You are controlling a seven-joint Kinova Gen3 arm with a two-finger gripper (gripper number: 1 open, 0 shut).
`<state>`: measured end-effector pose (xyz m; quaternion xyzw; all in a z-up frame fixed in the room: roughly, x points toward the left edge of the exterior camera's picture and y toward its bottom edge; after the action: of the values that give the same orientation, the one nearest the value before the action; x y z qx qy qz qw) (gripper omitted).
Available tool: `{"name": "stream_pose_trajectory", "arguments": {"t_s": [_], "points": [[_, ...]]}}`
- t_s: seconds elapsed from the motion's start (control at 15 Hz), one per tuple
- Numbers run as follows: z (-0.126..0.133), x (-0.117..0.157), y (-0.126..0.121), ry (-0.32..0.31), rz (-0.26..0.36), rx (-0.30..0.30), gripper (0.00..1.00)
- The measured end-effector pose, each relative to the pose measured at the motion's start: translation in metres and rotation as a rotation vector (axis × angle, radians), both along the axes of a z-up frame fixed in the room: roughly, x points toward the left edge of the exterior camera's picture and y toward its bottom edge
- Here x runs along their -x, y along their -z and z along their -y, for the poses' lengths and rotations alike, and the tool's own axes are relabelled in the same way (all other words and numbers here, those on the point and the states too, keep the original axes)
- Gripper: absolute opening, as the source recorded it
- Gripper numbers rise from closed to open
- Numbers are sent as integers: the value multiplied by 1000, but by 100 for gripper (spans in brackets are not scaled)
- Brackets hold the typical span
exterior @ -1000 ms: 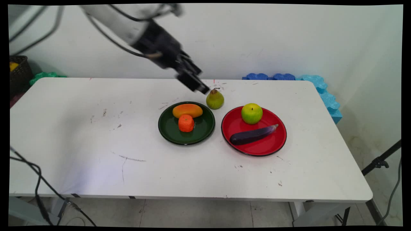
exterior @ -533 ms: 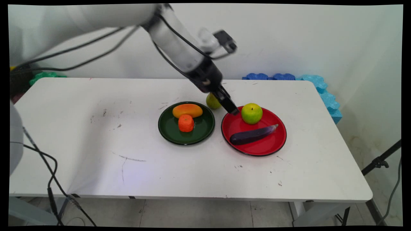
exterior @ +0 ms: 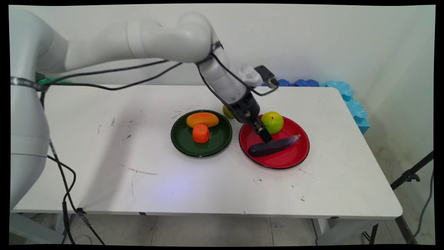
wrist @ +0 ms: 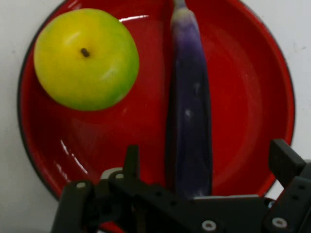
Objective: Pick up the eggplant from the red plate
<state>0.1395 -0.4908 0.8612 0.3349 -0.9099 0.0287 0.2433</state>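
Hand view, gripper (wrist: pixel 206 162) spread wide astride purple eggplant (wrist: pixel 189 111), on red plate (wrist: pixel 252 97), green apple (wrist: pixel 86 58) beside.

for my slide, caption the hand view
Open hand poised over a purple eggplant beside a green apple on a red plate.
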Motion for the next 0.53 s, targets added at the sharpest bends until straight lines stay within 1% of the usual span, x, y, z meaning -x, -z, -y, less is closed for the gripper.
{"name": "stream_pose_trajectory", "arguments": {"t_s": [0.27, 0.53], "points": [[6, 13, 22, 3, 7, -6, 100], [11, 23, 38, 9, 10, -6, 100]]}}
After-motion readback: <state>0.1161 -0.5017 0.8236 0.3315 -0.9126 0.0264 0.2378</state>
